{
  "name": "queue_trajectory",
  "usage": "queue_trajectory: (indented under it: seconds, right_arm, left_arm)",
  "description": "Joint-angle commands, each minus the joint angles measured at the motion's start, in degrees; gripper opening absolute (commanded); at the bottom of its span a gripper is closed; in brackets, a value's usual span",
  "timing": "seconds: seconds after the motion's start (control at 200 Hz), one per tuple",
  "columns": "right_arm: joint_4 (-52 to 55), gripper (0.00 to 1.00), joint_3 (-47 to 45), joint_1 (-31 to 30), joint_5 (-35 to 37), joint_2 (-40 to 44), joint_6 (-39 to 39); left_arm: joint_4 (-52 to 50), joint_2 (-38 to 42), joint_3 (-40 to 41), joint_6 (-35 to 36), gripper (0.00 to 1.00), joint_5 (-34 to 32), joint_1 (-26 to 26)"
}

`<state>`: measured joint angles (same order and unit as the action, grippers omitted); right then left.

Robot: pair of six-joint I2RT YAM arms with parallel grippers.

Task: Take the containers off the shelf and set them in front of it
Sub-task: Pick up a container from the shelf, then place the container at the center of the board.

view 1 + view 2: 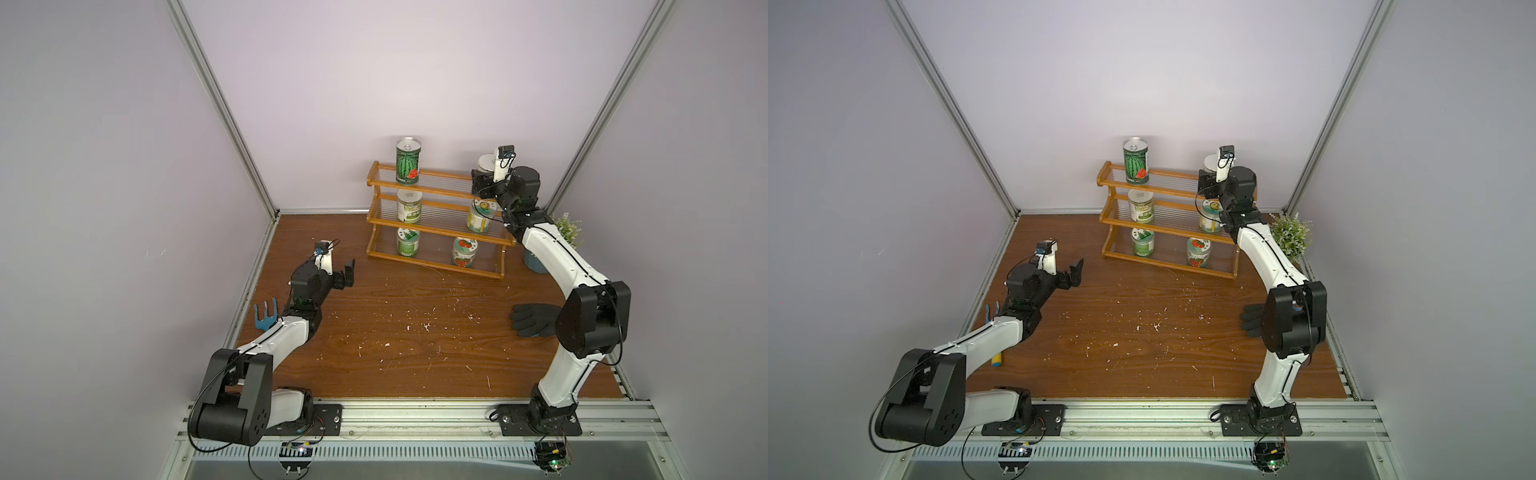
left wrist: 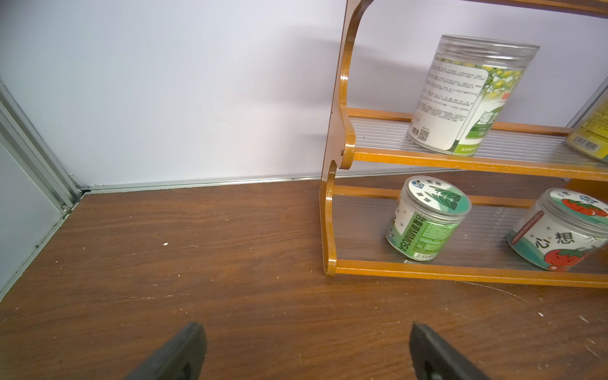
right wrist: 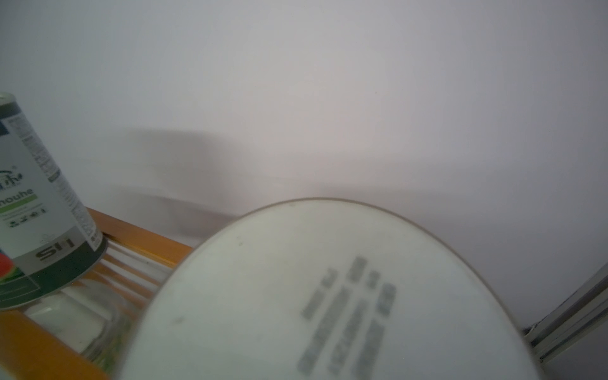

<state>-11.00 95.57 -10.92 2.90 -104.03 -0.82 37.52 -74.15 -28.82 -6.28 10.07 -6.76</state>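
Progress: nothing delivered yet. The table in front of the shelf carries only white flecks, plus a black glove near the right arm's elbow and a blue fork tool by the left arm; no container stands there. The left gripper is low over the table, short of the shelf's left end and well apart from it. It points toward the lower tiers, jaws wide apart with nothing between them. All six containers are on the shelf. Bottom tier: leaf-lid jar and tomato-lid jar. Middle tier: middle tin and flower-lid jar, the latter partly behind the right arm. Top tier: watermelon can at the left end, top tin at the right end. The right arm is reared up from its base, forearm raised past the shelf's right end, with the right gripper at the top tin. The tin's white lid fills the right wrist view and the fingers are out of sight, but the jaws have closed on it. Judgement: first pick under way, six containers left to move.
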Motion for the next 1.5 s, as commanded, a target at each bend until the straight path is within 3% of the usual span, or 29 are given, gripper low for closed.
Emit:
queue_trajectory:
  seconds: [0.0,0.385,0.646,1.256,1.496]
  right_arm:
    - [-3.6,0.56,-0.8,-0.2,-0.9,3.9,0.7]
    - [-2.9,0.55,-3.5,-0.3,-6.4,11.9,-0.3]
    - [-2.7,0.54,-13.0,-1.4,-10.2,22.0,-3.0]
    - [-2.7,0.53,-47.0,-12.9,-8.5,48.1,-4.9]
    - [-14.7,0.54,-66.1,-17.3,-4.5,56.5,-7.4]
  left_arm:
    - [1.2,0.2,0.3,-0.5,0.99,0.8,-0.5]
    - [1.4,0.0,0.2,-1.0,0.99,1.2,-0.5]
    - [1.5,-0.1,0.3,-1.4,0.99,1.4,-0.6]
    - [1.9,-0.4,0.3,-1.5,0.99,2.1,-1.1]
    - [2.3,-0.4,0.3,-1.7,0.99,2.3,-1.3]
